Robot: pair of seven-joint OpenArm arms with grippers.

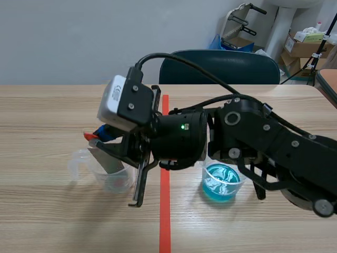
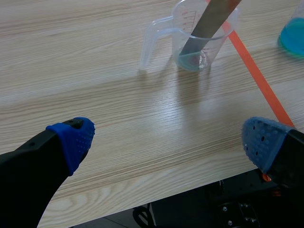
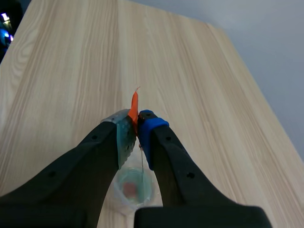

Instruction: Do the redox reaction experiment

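A clear plastic measuring cup (image 1: 100, 174) with a handle stands left of the orange tape line. A little bluish liquid lies at its bottom (image 2: 192, 59). A grey metal strip (image 1: 109, 158) with an orange-red top end (image 3: 134, 105) leans into the cup. My right gripper (image 1: 105, 136), coming across from the right, is shut on the strip's top; in the right wrist view it (image 3: 137, 129) sits directly above the cup (image 3: 133, 187). My left gripper (image 2: 166, 142) hangs open near the table's front edge, well short of the cup (image 2: 190, 38), with nothing between its fingers.
A small beaker of blue liquid (image 1: 222, 182) stands right of the tape line (image 1: 165, 211), under the right arm. A dark chair (image 1: 218, 66) and cardboard boxes (image 1: 305, 47) are behind the table. The left arm is out of the scene view.
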